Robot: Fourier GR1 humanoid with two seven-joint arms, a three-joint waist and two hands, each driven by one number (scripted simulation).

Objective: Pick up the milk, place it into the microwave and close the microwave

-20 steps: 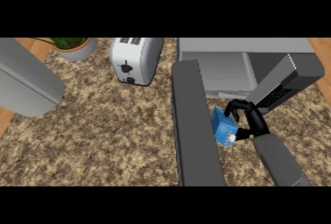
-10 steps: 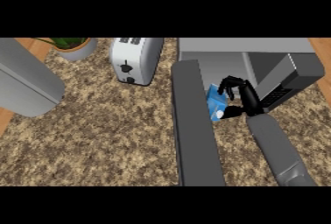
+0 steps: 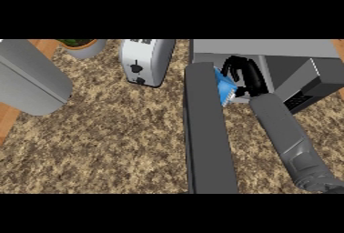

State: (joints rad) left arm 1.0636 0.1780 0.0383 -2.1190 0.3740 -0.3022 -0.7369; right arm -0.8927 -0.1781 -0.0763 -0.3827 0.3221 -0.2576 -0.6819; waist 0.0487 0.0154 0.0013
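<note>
We look steeply down on a speckled brown-and-cream granite countertop (image 3: 128, 136) that fills most of the view. Along the left edge a strip of warm orange-brown wood (image 3: 8, 119) shows — floor or panelling, we cannot tell which. At the top left stands a grey round planter with green leaves (image 3: 83, 46), and just right of it a silver upright toaster with black knobs (image 3: 144, 61) — both resting on the stone. Light falls evenly.
</note>
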